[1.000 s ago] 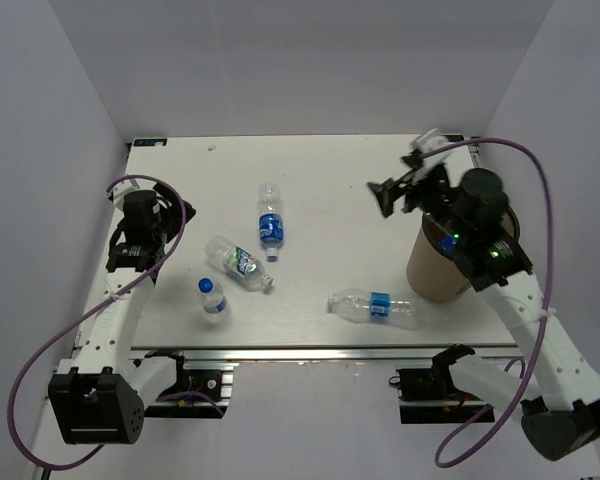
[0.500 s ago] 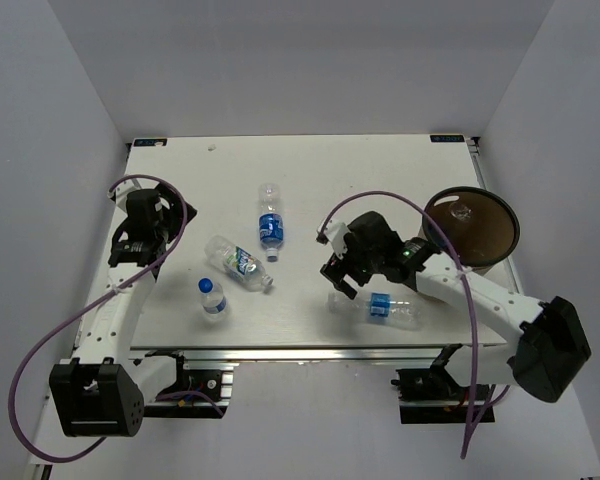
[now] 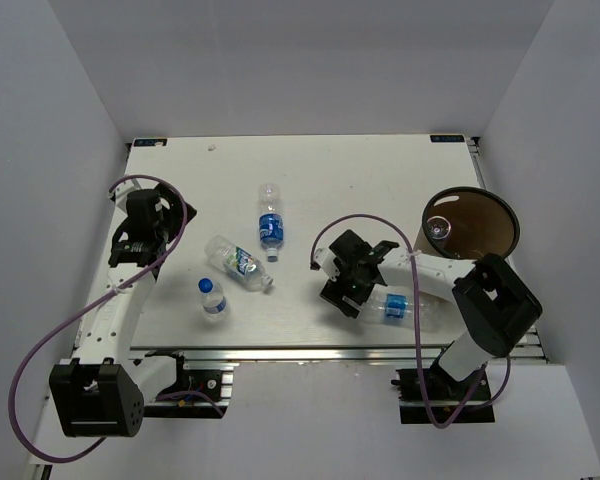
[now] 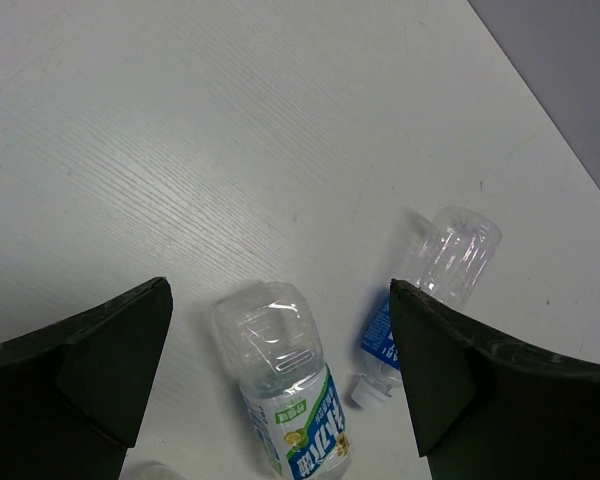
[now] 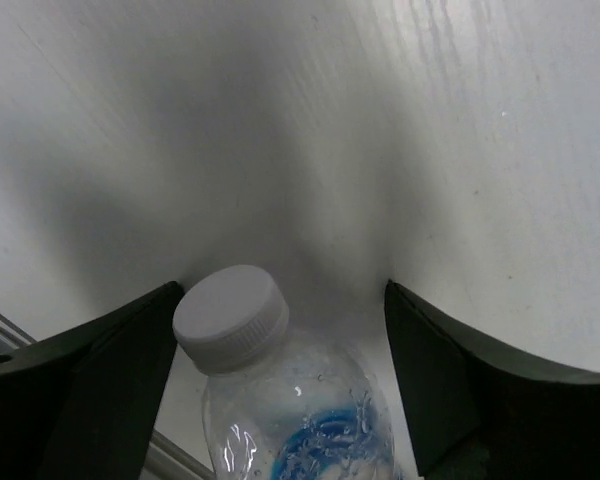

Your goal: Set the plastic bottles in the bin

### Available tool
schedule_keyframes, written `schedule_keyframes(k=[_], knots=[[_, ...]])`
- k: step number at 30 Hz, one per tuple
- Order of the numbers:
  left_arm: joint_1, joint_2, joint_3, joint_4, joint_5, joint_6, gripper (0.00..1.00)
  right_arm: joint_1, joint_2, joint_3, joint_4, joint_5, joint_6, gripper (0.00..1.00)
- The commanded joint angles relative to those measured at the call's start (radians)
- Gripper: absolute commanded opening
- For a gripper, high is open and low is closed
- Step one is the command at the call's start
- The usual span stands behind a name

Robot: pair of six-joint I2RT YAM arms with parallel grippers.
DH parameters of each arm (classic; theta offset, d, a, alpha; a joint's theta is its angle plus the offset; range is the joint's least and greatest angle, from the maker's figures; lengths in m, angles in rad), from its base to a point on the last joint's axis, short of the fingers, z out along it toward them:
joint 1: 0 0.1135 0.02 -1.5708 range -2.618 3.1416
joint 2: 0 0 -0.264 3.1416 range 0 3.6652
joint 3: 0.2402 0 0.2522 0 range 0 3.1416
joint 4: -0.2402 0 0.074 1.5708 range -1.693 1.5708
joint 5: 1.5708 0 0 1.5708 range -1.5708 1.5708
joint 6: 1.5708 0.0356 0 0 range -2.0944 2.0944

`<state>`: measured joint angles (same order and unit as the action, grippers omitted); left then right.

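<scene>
top view, my right gripper (image 3: 346, 283) spread wide over the cap end of a lying bottle (image 3: 400, 308), lower right, bin (image 3: 470, 191) up-right of it, left wrist, left gripper (image 4: 278, 292) open, empty, another bottle (image 4: 285, 385) bottom centre, right wrist, white cap (image 5: 230, 317) between my open jaws, unclamped

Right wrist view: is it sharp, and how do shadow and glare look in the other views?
Right wrist: the white-capped bottle is fairly sharp, a broad grey shadow darkens the table beyond it. Left wrist: evenly lit, the fingers are dark and featureless. Top external: soft shadows, one bright glint inside the bin.
</scene>
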<state>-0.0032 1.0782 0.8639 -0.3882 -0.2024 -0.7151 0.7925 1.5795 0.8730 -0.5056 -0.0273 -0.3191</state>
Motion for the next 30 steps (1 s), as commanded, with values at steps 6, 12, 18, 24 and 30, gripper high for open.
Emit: schedule_keyframes(k=[6, 12, 18, 24, 30], knots=[[-0.001, -0.021, 0.004, 0.002, -0.032, -0.001, 0.98, 0.002, 0.005, 0.037, -0.017, 0.062, 0.012, 0.64], [-0.003, -0.018, 0.018, -0.017, -0.046, -0.001, 0.98, 0.002, -0.159, 0.087, 0.097, 0.148, 0.029, 0.10], [-0.003, -0.041, 0.023, -0.021, -0.049, -0.006, 0.98, 0.002, -0.335, 0.231, 0.255, 0.098, 0.057, 0.02], [-0.003, -0.057, 0.023, -0.029, -0.057, -0.010, 0.98, 0.002, -0.519, 0.316, 0.592, 0.323, 0.069, 0.00], [-0.001, -0.054, 0.023, -0.023, -0.051, -0.012, 0.98, -0.002, -0.670, 0.273, 0.934, 0.674, -0.075, 0.00]])
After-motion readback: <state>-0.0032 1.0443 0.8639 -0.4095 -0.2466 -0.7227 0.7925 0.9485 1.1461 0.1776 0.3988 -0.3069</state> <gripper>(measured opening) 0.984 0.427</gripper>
